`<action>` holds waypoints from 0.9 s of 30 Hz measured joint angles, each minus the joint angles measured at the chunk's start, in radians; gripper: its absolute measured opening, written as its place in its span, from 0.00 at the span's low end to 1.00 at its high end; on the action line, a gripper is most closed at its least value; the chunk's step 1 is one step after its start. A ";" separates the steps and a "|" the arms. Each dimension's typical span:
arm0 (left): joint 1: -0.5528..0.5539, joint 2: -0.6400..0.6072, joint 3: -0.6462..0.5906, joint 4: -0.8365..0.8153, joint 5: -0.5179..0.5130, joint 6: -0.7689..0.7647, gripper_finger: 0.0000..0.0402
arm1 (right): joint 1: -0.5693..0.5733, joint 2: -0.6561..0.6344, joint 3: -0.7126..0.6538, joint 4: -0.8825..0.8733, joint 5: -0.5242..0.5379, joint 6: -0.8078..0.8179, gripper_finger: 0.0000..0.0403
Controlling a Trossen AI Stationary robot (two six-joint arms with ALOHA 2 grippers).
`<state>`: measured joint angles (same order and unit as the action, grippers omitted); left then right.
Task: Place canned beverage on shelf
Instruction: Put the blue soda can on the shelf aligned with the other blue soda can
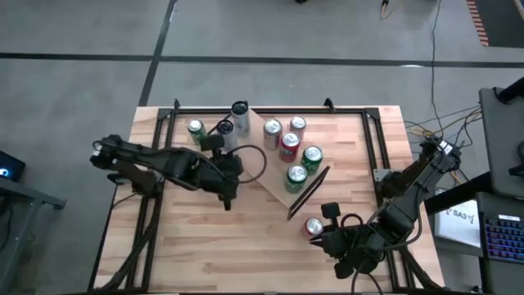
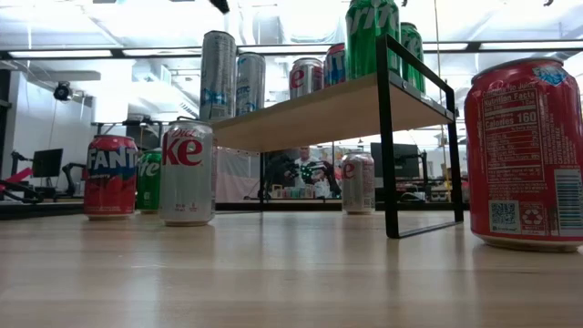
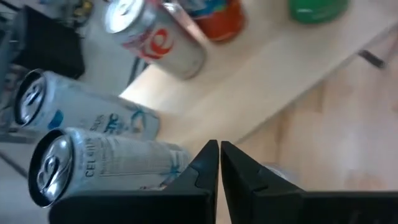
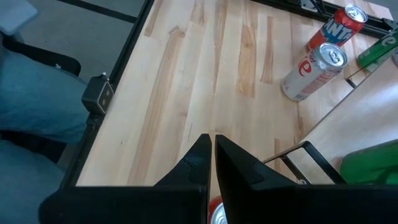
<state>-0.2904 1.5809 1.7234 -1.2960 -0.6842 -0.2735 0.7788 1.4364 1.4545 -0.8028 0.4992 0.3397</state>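
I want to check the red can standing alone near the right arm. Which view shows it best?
The low view: the red can fills its right side, label readable. The high view shows only its top; the right wrist view shows a sliver; the left wrist view, nothing.

Worked in lab or open workshop hall. Grey concrete floor (image 1: 246, 33) with taped lines surrounded my plank table (image 1: 246, 238). Cables (image 1: 434, 123) and keyboard (image 1: 501, 238) lay beside it. Monitors (image 2: 46, 162) and ceiling strip lights (image 2: 64, 53) stood behind.
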 joint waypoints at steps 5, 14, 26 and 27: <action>0.038 -0.120 -0.208 0.189 -0.067 0.005 0.00 | 0.000 0.000 0.000 0.000 0.001 0.000 0.03; 0.118 -0.297 -0.594 0.759 -0.070 0.081 0.00 | 0.000 0.000 0.000 0.001 0.051 0.001 0.03; 0.131 -0.321 -0.727 0.920 -0.198 0.058 0.00 | 0.000 0.000 0.000 0.002 0.053 0.001 0.03; 0.132 -0.321 -0.727 0.920 -0.200 0.057 0.00 | 0.000 0.000 0.000 0.002 0.053 0.001 0.03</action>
<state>-0.1585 1.2594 0.9962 -0.3763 -0.8844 -0.2163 0.7788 1.4364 1.4544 -0.8013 0.5522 0.3405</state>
